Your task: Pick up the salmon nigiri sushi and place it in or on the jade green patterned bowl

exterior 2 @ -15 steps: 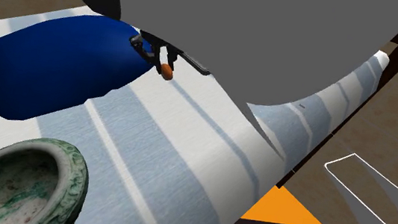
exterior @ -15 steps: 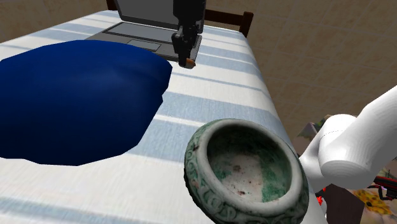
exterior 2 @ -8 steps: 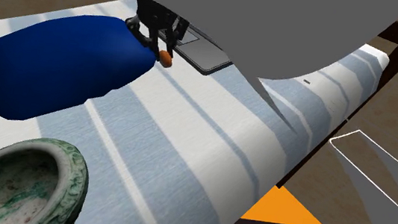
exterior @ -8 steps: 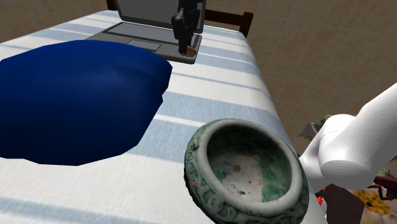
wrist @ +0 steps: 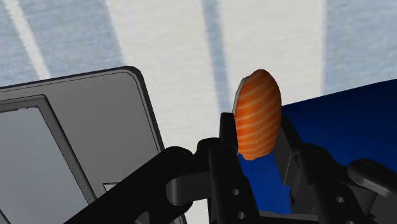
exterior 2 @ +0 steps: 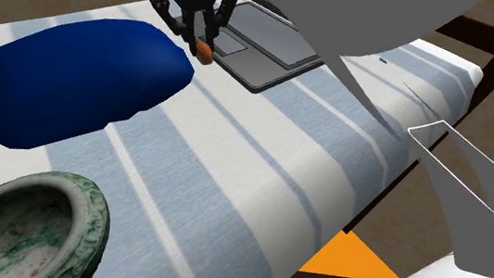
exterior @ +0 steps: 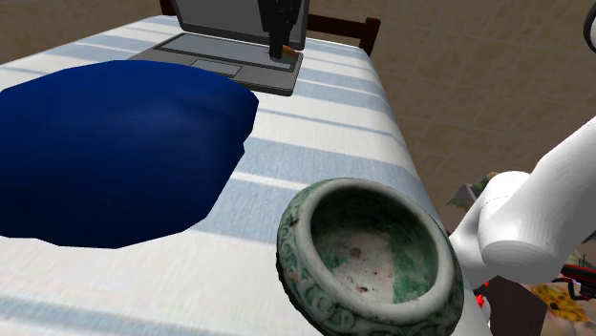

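Salmon nigiri (wrist: 257, 114) clamped between the gripper's (wrist: 257, 137) fingers, held clear of the bed (exterior: 325, 124), over the strip of sheet between laptop (exterior 2: 267, 56) and blue cushion (exterior: 105, 153). Green patterned bowl (exterior: 306, 234) well apart, close to the bed's side edge. Open striped sheet between them, cushion bulging along one side.

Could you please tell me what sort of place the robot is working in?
Most likely a bedroom: the work surface looks like a bed, with a blue-and-white striped cover, a dark wooden frame at its far end and a big blue pillow lying on it.
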Available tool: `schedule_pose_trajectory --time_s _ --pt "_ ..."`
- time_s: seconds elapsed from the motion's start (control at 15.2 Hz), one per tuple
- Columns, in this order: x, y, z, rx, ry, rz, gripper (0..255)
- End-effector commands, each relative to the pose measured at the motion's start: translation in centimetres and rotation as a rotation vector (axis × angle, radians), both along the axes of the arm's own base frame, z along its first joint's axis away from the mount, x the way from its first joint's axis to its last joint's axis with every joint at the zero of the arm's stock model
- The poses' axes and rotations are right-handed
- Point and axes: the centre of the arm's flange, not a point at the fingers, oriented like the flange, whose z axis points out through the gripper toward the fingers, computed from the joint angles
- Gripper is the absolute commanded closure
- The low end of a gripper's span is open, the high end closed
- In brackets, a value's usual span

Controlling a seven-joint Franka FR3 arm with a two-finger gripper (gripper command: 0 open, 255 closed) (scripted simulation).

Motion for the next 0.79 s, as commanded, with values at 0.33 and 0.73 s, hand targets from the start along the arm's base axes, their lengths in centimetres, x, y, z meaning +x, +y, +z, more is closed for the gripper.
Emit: schedule_pose_trajectory --time_s 0.33,0.73 --pt "0.1 0.0 3.8 0.000 0.000 0.000 255" --pt "-6.0 2.5 4.2 0.000 0.000 0.000 255"
